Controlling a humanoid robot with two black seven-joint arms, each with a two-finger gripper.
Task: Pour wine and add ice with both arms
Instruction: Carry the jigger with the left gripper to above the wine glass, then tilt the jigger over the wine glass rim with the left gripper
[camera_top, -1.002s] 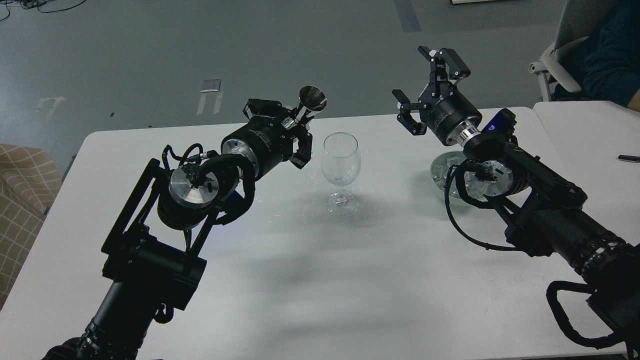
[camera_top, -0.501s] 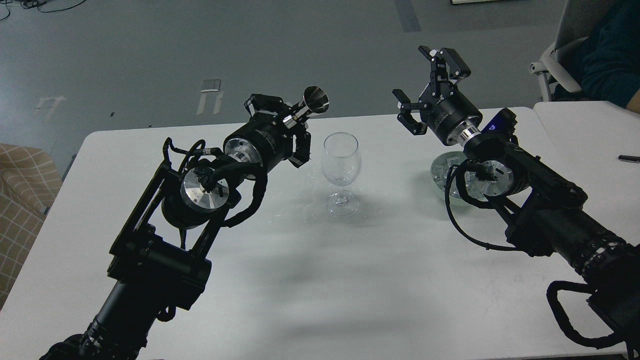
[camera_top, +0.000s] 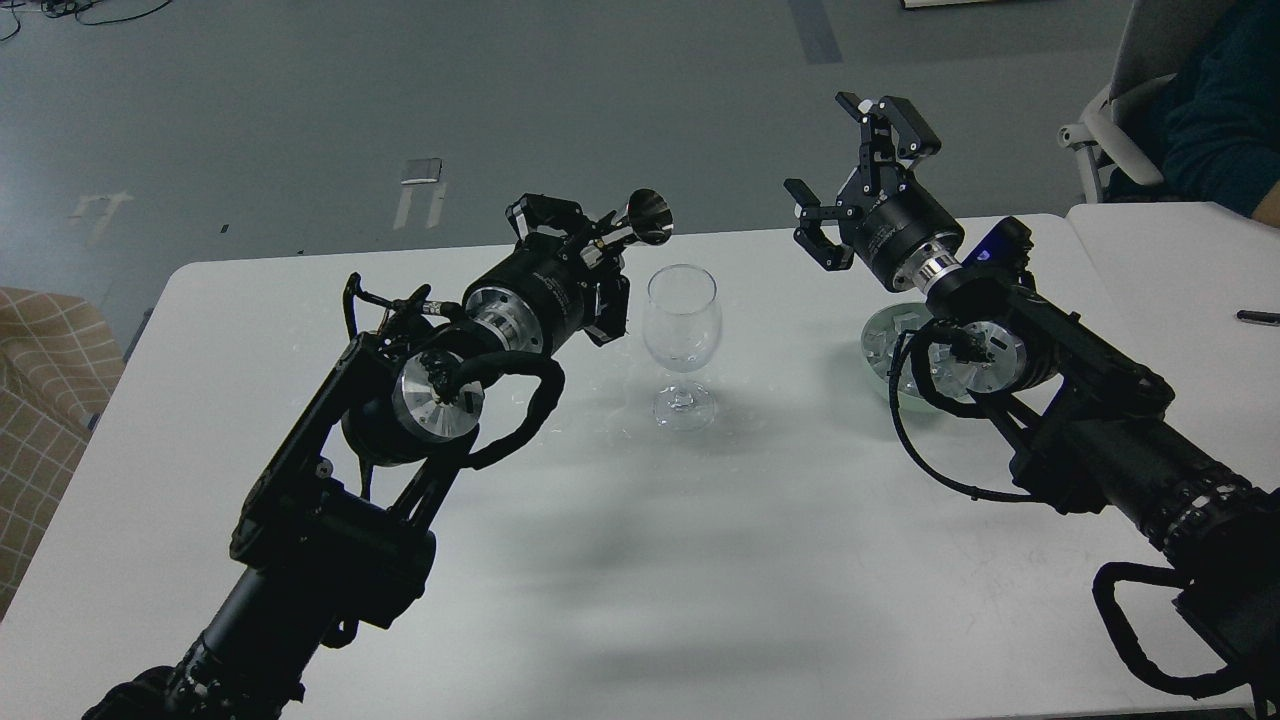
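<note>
A clear wine glass (camera_top: 681, 335) stands upright mid-table; I cannot make out liquid in it. My left gripper (camera_top: 592, 255) is shut on a small metal jigger (camera_top: 640, 222), held tilted with its cone mouth just up and left of the glass rim. The wine itself does not show. My right gripper (camera_top: 850, 170) is open and empty, raised above the table right of the glass. A glass bowl (camera_top: 882, 350) with clear ice cubes (camera_top: 888, 338) sits under my right forearm, partly hidden by it.
The white table (camera_top: 640, 560) has a second table (camera_top: 1180, 260) abutting at the right, with a dark pen (camera_top: 1257, 317) on it. A seated person (camera_top: 1210, 100) is at the far right. A tan checked cushion (camera_top: 40, 400) lies at the left.
My left arm has moved right and forward, carrying the jigger toward the glass rim and tilting it further. The right arm and glass have not moved.
</note>
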